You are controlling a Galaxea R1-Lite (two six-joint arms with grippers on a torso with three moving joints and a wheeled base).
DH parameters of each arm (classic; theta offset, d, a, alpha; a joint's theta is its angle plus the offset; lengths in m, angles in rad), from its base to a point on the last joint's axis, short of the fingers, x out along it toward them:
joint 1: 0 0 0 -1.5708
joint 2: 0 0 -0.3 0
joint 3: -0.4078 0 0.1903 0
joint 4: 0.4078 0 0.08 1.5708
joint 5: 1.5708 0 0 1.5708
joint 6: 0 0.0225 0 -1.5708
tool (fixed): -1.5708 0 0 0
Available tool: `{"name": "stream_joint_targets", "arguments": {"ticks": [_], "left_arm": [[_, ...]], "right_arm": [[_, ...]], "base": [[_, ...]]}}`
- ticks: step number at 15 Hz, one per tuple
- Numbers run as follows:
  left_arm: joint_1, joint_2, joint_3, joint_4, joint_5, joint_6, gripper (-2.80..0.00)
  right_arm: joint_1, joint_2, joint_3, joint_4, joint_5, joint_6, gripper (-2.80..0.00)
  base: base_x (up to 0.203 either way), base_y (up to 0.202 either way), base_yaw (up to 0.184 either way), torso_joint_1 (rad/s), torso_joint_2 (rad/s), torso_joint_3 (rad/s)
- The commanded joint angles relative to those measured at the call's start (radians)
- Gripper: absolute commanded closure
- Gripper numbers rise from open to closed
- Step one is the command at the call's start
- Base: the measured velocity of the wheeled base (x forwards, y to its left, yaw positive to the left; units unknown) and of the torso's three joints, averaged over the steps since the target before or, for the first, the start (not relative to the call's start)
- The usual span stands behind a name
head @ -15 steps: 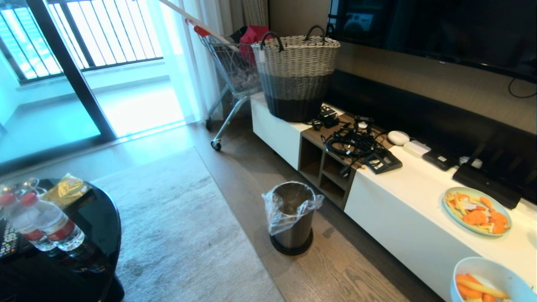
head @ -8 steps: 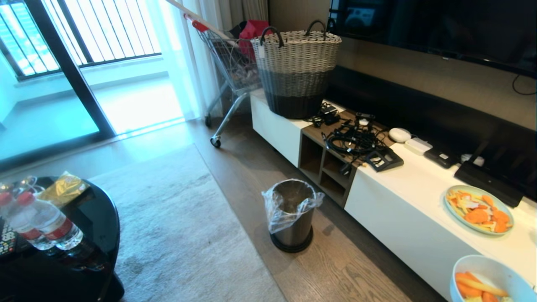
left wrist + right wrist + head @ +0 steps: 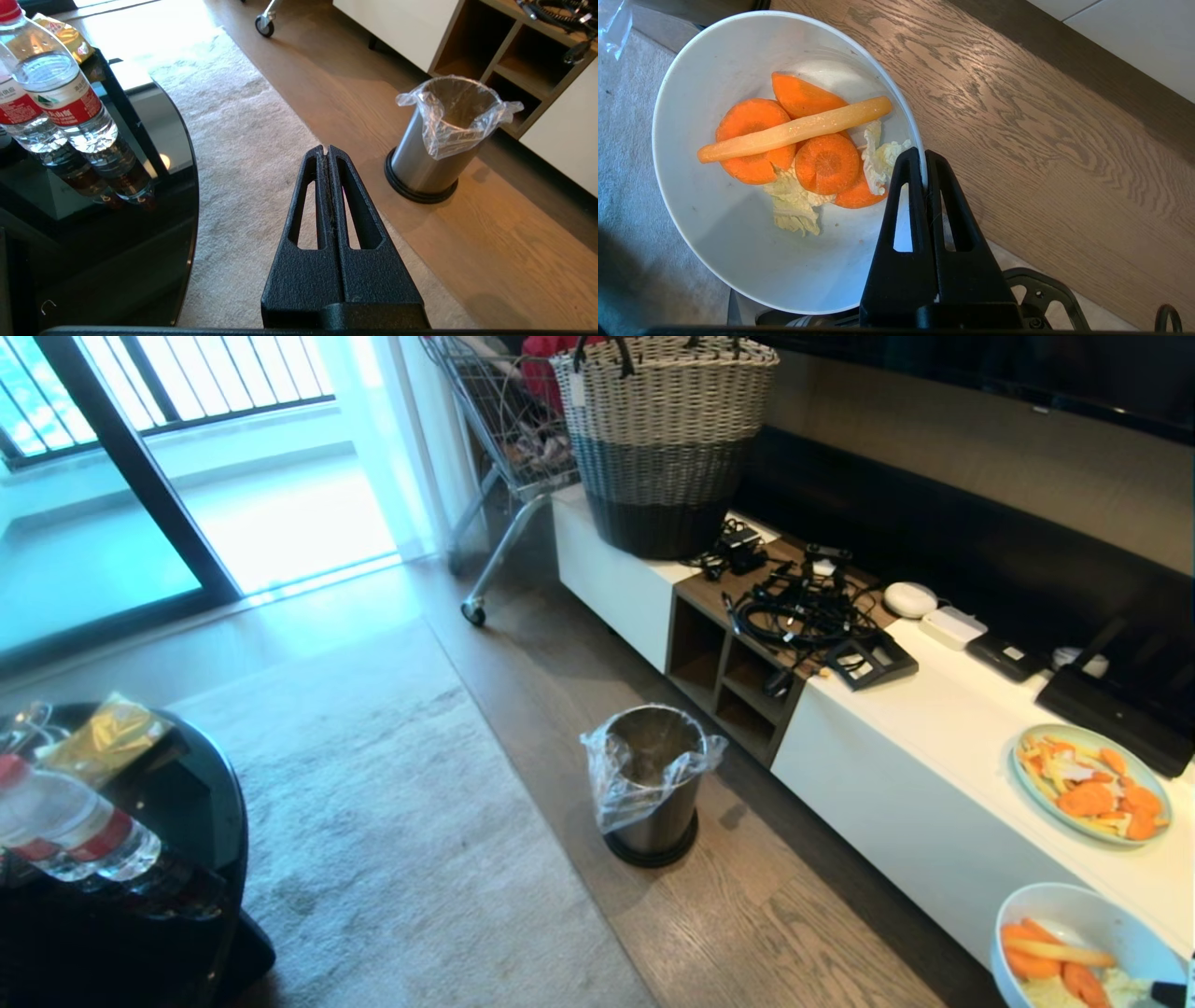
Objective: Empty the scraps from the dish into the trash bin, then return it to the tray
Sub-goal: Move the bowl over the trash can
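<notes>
The dish [image 3: 1074,907], a white bowl, hangs at the lower right of the head view, above the wooden floor beside the white cabinet. My right gripper [image 3: 923,156] is shut on the dish [image 3: 738,242] at its rim, one finger inside and one outside. The scraps [image 3: 808,140], carrot slices, a pale strip and cabbage bits, lie in the bowl, also seen as the scraps [image 3: 1050,959] from the head. The trash bin [image 3: 653,784], silver with a clear bag, stands on the floor left of the dish. My left gripper [image 3: 325,149] is shut and empty over the rug, near the trash bin [image 3: 439,135]. The tray is out of view.
A pale blue plate of food [image 3: 1090,784] sits on the long white cabinet [image 3: 934,756], with a cable tangle [image 3: 803,616] and a woven basket [image 3: 663,439] further along. A black round table [image 3: 187,821] with water bottles [image 3: 65,821] stands on the left by the rug [image 3: 392,821].
The whole head picture has shifted, so the camera has moved and now looks further down. The bin and cabinet stand as before. The dish stays held at the lower right.
</notes>
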Motion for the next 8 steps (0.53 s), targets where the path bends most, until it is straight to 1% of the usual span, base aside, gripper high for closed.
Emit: {"name": "stream_joint_targets", "arguments": {"ticks": [1, 2, 3, 5, 8], "left_arm": [[0.000, 0.000, 0.000, 0.000, 0.000, -0.001, 0.00], [0.000, 0.000, 0.000, 0.000, 0.000, -0.001, 0.00], [0.000, 0.000, 0.000, -0.001, 0.000, -0.001, 0.00], [0.000, 0.000, 0.000, -0.001, 0.000, -0.001, 0.00], [0.000, 0.000, 0.000, 0.000, 0.000, -0.001, 0.00]], "right_arm": [[0.032, 0.009, 0.000, -0.019, -0.001, 0.001, 0.00], [0.055, 0.011, -0.001, -0.039, 0.000, 0.002, 0.00], [0.072, 0.017, -0.005, -0.057, 0.021, 0.002, 0.00], [0.076, 0.032, -0.023, -0.096, 0.071, -0.001, 0.00], [0.076, 0.097, -0.060, -0.119, 0.078, -0.004, 0.00]], "base": [[0.000, 0.000, 0.000, 0.003, 0.00, -0.194], [0.000, 0.000, 0.000, 0.006, 0.01, -0.194], [0.000, 0.000, 0.000, 0.005, 0.00, -0.198], [0.000, 0.000, 0.000, 0.002, 0.00, -0.199], [0.000, 0.000, 0.000, 0.002, 0.00, -0.201]]}}
